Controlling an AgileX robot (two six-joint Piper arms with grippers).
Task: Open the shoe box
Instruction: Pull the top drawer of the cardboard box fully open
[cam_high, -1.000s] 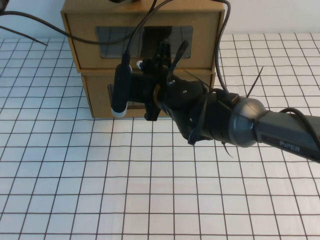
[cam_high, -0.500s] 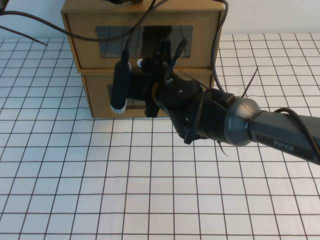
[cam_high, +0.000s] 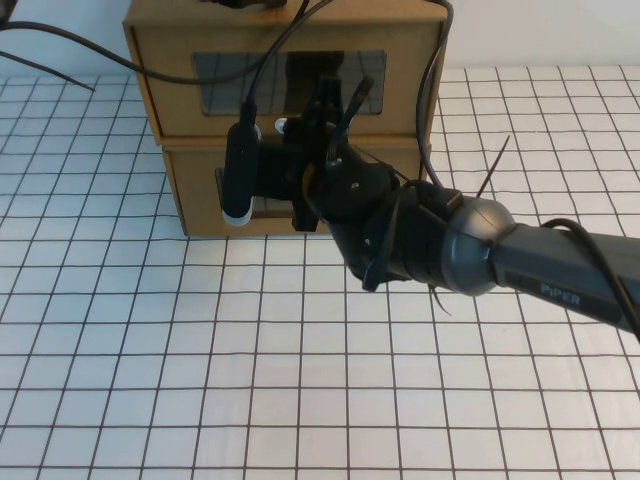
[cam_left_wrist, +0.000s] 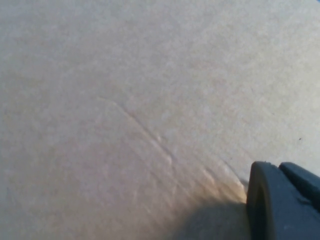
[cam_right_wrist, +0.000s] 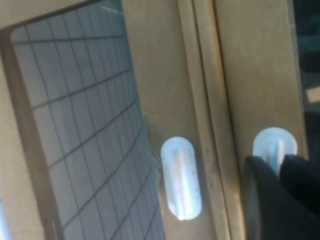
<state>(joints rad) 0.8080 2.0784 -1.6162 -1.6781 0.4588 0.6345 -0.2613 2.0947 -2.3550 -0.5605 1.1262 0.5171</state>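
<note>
Shoe box (cam_high: 165, 80): cardboard, two windowed drawers, pale tabs (cam_right_wrist: 180, 180) just ahead of right gripper (cam_right_wrist: 282, 162), now closer; left gripper (cam_left_wrist: 285, 200) near bare cardboard; both grips indeterminate

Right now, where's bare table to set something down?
Bare table runs across the near side, below the right arm, and left and right of the stacked shoe boxes. Crowded at the box fronts, where the right gripper sits. The left gripper hovers close to cardboard.
</note>
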